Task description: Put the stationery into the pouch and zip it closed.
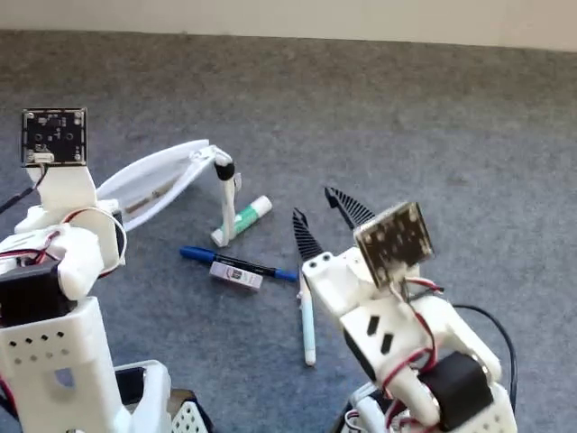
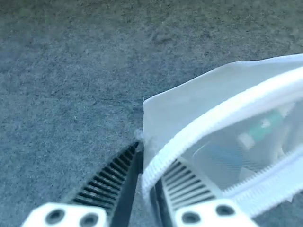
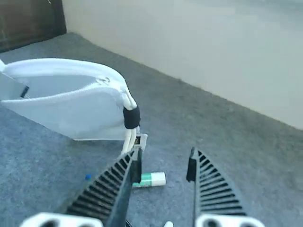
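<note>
Left gripper [image 2: 150, 163] has its fingers pinched narrow on the zipper edge of the pouch [image 1: 158, 188], so it's gripping the pouch at that rim. In the high view the pouch sits in the left-middle of the frame, a white see-through thing angled up toward the centre, and the left arm's body covers its lower left end. The pouch mouth looks partly open in the left wrist view, and through the fabric you can make out something green and white, too blurry to call.

Right gripper [image 1: 313, 203] is just right of centre with its black fingers [image 3: 111, 191] partly open, nothing between them. It hangs over the grey carpet [image 1: 406, 108], apart from the pouch and from the stationery.

A white strap [image 1: 225, 203] with a black band on it runs down from the pouch's right corner. The glue stick [image 1: 248, 215], green and white, lies right beside it, near the centre of the frame. Below that is a blue pen [image 1: 236, 262] lying roughly left to right, with a small white block [image 1: 236, 276] touching its lower side. A light blue pen [image 1: 307, 327] lies lower, centre-bottom, pointing up and down right next to the right arm's body.

All four bits of stationery lie out on the carpet, not in the pouch.
</note>
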You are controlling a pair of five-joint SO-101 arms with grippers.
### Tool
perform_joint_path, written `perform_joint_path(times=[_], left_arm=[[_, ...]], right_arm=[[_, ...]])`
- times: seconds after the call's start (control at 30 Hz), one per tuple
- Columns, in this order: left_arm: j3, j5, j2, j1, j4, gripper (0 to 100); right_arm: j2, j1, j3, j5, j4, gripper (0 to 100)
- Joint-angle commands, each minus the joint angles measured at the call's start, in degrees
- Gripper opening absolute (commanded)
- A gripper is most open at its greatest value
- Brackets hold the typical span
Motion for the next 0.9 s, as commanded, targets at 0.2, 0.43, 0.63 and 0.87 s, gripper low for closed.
perform_joint_path(times=[0.2, 0.43, 0.63, 0.87], left_arm=[[-2.95, 0.00, -0.57, -0.66, -0.97, 1], [-2.95, 0.00, -0.57, -0.66, -0.97, 1], [-2.95, 0.00, -0.57, -0.66, -0.97, 1], [-2.95, 0.00, -0.57, -0.66, -0.97, 1]], right_arm=[[12.44, 3.56, -3.12, -8.70, 6.11, 15.6], [24.75, 3.56, -3.12, -14.51, 7.08, 15.6], [38.37, 3.65, -3.56, -18.99, 6.99, 15.6], [50.77, 4.00, -3.56, -20.92, -0.57, 15.6]])
